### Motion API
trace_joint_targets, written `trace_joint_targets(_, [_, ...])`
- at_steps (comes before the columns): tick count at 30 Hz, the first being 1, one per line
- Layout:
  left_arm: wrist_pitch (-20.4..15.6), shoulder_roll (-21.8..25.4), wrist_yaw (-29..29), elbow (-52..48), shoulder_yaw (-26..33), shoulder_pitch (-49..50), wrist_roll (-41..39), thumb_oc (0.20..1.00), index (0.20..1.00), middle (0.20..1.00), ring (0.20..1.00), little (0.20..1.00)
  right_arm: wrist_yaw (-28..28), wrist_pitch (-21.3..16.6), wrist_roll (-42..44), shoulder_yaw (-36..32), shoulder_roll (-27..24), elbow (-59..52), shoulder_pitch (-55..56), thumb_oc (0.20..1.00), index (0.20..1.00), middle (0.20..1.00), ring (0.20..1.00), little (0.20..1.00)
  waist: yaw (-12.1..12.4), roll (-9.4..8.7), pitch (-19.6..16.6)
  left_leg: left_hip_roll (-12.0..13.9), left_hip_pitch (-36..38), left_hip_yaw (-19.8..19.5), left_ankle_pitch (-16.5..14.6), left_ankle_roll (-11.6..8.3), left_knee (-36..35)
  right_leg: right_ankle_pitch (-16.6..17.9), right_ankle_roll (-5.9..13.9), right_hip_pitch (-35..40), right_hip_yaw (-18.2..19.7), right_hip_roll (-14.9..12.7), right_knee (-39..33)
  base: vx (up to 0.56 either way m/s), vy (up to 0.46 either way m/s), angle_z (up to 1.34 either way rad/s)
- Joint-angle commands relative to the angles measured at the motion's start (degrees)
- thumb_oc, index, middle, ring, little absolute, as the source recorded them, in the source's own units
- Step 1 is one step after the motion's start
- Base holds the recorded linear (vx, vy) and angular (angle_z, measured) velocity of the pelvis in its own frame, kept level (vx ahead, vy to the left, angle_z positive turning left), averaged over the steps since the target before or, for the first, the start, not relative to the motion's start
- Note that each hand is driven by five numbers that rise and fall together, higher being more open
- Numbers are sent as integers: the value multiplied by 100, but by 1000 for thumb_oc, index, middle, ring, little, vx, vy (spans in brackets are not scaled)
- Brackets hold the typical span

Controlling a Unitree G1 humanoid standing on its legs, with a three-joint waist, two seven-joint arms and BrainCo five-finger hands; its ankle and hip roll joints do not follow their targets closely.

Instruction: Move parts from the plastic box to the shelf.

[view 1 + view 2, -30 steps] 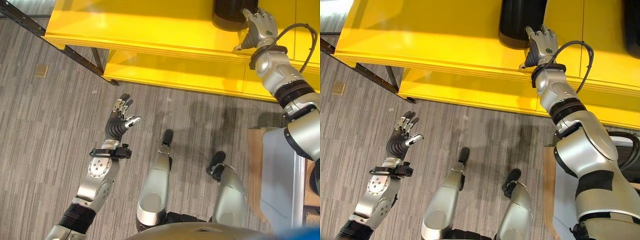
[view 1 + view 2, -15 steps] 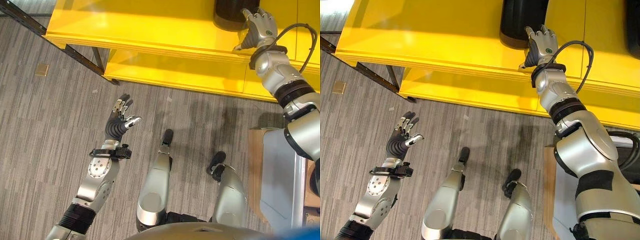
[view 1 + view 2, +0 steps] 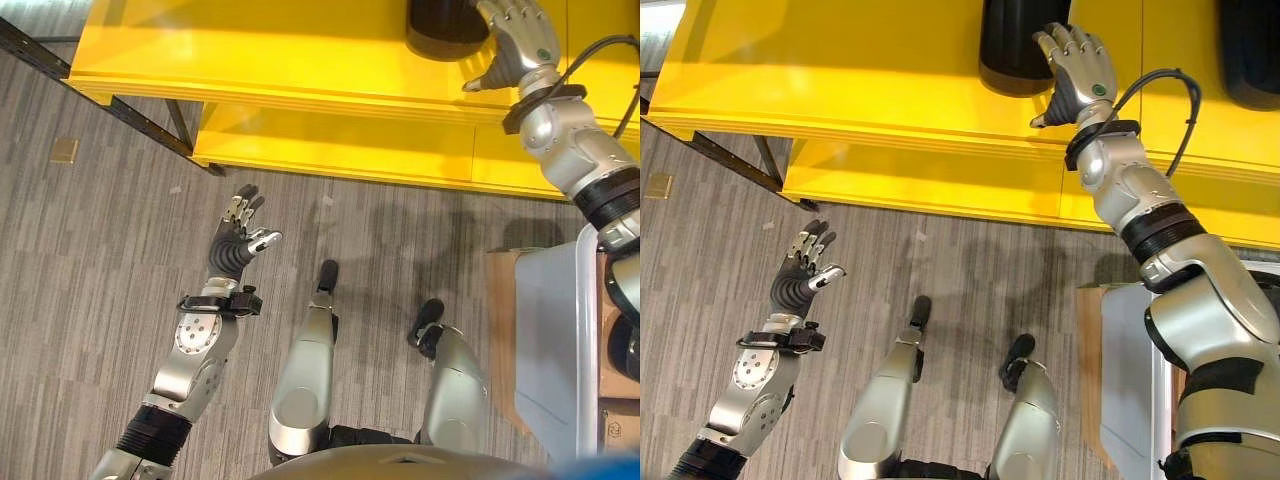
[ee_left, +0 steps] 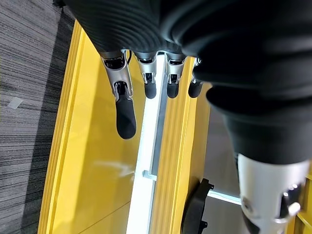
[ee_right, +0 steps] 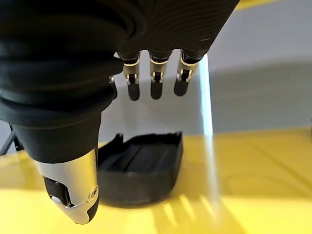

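Right hand (image 3: 1080, 70): upper right, fingers relaxed, empty, just beside black part (image 3: 1015, 50) on yellow shelf (image 3: 840, 90) | Left hand (image 3: 800, 280): lower left, fingers spread, above floor (image 3: 710, 250).

Silver-grey arms; dark ribbed wrist covers

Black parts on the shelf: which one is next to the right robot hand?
The black part near the middle of the yellow shelf, right beside the open right robot hand. The other black part sits apart at the right edge.
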Motion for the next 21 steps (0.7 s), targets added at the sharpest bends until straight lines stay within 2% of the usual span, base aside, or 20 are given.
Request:
trace_joint_targets(1, [-292,218,28,-506,209,197,163,1000,1000,1000,1000,1000,-106,-174,-256,-281,-265,-449,-25,1000,1000,1000,1000,1000,47,-155,15,334,215,57,-915,-37,703,697,568,443,500,-108,-727,-10,-4,-5])
trace_joint_targets(8, [-221,211,-41,-482,310,276,230,1000,1000,1000,1000,1000,2,-320,-256,-749,-609,-1394,495,1000,1000,1000,1000,1000,-54,-247,-127,374,418,82,-901,-53,611,715,576,644,499,-72,-831,-4,-11,-7])
trace_joint_targets(10, [-176,125,-79,-439,361,309,264,1000,1000,1000,1000,1000,24,-456,-166,-1214,-716,-1986,1093,1000,1000,1000,1000,1000,-162,-292,-210,401,553,101,-897,-60,537,727,585,776,495,-42,-933,18,-5,-11])
trace_joint_targets(14, [-126,81,-100,-420,387,350,302,1000,1000,1000,1000,1000,45,-609,24,-1963,-651,-2614,2001,1000,1000,1000,1000,1000,-227,-356,-307,447,737,111,-863,-56,388,775,604,959,445,-6,-1089,24,-7,-3])
trace_joint_targets(15, [-115,62,-96,-425,414,386,319,1000,1000,1000,1000,1000,70,-666,118,-2245,-561,-2826,2413,1000,1000,1000,1000,1000,-249,-383,-350,471,816,126,-844,-51,311,794,613,1043,418,11,-1170,97,-18,-8])
trace_joint_targets(16, [-63,-46,-109,-386,498,454,382,1000,1000,1000,1000,1000,137,-943,675,-2995,-100,-3424,3601,1000,1000,1000,1000,1000,-394,-440,-516,510,1065,185,-834,-34,115,828,649,1286,402,68,-1405,107,-8,-6])
trace_joint_targets(21, [0,-108,-229,-328,672,676,385,1000,1000,1000,1000,1000,604,-1456,2075,-3608,929,-4029,5244,1000,1000,1000,1000,1000,-519,-539,-926,510,1502,320,-760,18,-249,1008,719,1735,393,125,-1982,91,11,-17])
